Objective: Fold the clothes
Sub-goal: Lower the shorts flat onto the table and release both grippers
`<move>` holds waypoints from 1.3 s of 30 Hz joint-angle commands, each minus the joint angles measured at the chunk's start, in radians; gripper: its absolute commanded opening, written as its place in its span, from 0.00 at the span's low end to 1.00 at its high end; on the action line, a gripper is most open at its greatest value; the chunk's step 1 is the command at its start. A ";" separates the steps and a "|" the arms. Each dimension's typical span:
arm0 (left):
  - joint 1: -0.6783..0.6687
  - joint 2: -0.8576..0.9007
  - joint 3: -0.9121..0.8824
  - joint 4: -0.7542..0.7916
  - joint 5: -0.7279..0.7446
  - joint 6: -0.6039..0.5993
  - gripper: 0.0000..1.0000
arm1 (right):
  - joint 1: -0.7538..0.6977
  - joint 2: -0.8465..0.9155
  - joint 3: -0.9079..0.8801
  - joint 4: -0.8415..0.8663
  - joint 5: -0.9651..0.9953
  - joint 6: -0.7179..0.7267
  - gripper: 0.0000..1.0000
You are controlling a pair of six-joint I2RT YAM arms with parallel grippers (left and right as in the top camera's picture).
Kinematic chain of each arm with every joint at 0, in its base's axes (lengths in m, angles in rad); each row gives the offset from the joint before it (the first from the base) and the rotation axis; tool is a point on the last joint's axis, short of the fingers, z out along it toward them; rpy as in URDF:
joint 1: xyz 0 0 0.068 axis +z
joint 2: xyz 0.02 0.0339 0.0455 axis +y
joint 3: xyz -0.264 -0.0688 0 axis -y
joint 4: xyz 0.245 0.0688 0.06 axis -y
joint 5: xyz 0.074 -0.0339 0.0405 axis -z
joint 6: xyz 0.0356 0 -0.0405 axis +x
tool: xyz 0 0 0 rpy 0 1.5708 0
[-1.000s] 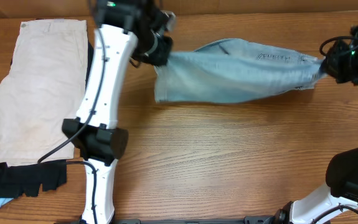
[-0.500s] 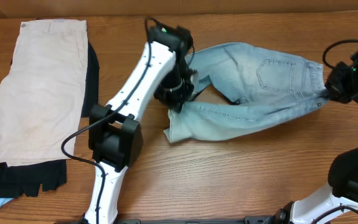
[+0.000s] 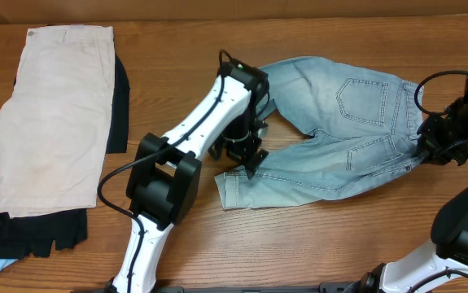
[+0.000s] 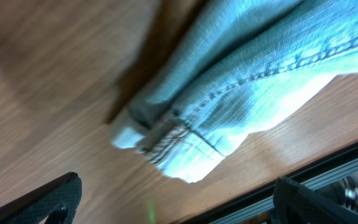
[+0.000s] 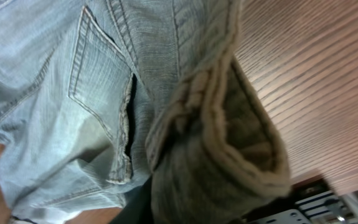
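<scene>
Denim shorts [image 3: 339, 138], faded light blue, lie spread on the worktop [image 3: 315, 236] between the two tools, back side up, with a stitched pocket [image 3: 364, 102] showing. The left tool [image 3: 246, 155] hangs right over one leg, released: in the left wrist view its dark fingers [image 4: 54, 196] stand wide apart with nothing between them, and the stitched corner of the leg hem [image 4: 179, 155] lies on the wood just beyond them. The right tool [image 3: 425, 150] is at the opposite edge of the shorts, touching the cloth. Its wrist view is filled by a thick rolled band of denim [image 5: 228, 143] bunched right against it, with a back pocket [image 5: 98, 93] beside the band. Whether this tool clamps the denim or only rests against it cannot be told. Well apart from the left tool, on its left, cream-beige shorts [image 3: 50, 114] lie flat on top of black garments [image 3: 34, 232], whose edges show from beneath them.
</scene>
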 commanded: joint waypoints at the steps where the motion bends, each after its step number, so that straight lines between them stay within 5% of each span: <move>1: 0.048 -0.013 0.181 -0.014 -0.027 0.027 1.00 | -0.008 -0.064 0.003 0.017 0.005 0.003 0.27; 8: 0.132 -0.013 0.519 0.106 -0.019 0.023 1.00 | -0.023 -0.140 0.159 -0.015 -0.090 -0.050 0.48; 15: 0.171 0.017 0.483 0.344 -0.019 0.023 1.00 | -0.005 -0.210 0.462 -0.115 -0.135 -0.089 0.57; 22: 0.179 0.164 0.451 0.455 -0.004 0.070 1.00 | 0.037 -0.324 0.521 -0.079 -0.183 -0.088 0.89; 34: 0.181 0.319 0.451 0.548 0.001 0.087 0.96 | 0.041 -0.327 0.519 -0.095 -0.183 -0.088 0.89; 39: 0.179 0.336 0.451 0.579 0.040 0.088 0.88 | 0.041 -0.324 0.518 -0.086 -0.183 -0.088 0.88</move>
